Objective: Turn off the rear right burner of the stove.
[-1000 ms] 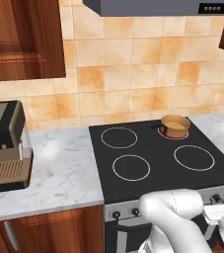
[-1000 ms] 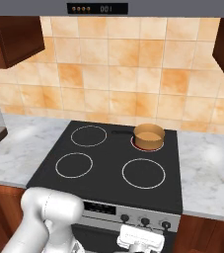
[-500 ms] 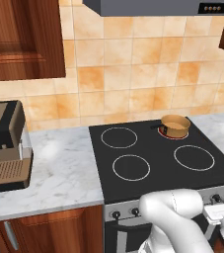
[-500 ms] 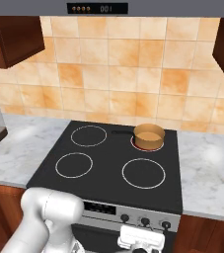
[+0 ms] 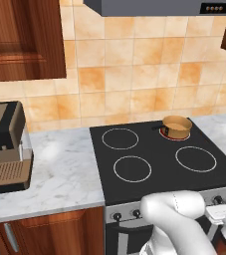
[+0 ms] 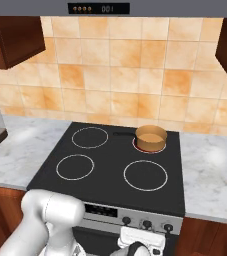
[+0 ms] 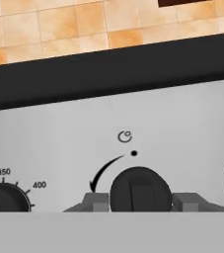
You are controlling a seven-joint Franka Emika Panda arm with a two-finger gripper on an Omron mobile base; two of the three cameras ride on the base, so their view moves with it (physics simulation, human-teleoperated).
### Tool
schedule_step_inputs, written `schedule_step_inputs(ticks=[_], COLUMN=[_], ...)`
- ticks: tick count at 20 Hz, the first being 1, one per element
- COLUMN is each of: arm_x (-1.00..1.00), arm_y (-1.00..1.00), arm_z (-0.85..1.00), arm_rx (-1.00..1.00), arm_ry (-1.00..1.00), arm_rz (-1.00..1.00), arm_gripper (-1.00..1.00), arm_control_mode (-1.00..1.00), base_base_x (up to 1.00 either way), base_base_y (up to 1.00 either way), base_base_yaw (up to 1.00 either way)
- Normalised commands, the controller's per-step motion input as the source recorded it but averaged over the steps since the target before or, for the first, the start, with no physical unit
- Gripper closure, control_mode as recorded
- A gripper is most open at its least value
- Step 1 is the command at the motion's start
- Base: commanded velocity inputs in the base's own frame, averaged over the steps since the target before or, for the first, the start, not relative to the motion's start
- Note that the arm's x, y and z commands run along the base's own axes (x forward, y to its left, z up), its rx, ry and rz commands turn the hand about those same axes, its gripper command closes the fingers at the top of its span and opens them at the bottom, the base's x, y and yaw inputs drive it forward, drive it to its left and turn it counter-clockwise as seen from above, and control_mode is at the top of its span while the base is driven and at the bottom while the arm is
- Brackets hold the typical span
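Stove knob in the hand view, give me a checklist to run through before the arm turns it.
1. Rear right burner to be switched off: a red glow shows at its ring, so it is on. Ok.
2. Knob centred between the fingers: one tip on each side of it. Ok.
3. End effector closed on the knob: contact cannot be judged. Cannot tell.
4. This knob belongs to the rear right burner: the small symbol above it is too small to read. Cannot tell.
5. Turning direction marked: a curved arrow sweeps from the dot down to the left. Ok.
6. Pot sits on the glowing ring, away from the front panel. Ok.
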Motion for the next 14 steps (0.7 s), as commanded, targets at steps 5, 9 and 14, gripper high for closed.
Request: schedule_step_inputs(ticks=[5,9,14], arm_x=[0.00,0.00,0.05], arm_y=[0.00,0.00,0.16], arm_z=[0.21,0.19,0.21], arm_rx=[0.13,0.23,0.32], arm_ry=[-0.02,-0.08,-0.07], arm_rz=[0.23,0.23,0.07], arm_gripper=[1.00,1.00,1.00], arm_control_mode=[-1.00,-1.00,-1.00], base_base_x=[0.00,0.00,0.00], base_base_y=[0.00,0.00,0.00], base_base_yaw=[0.00,0.00,0.00])
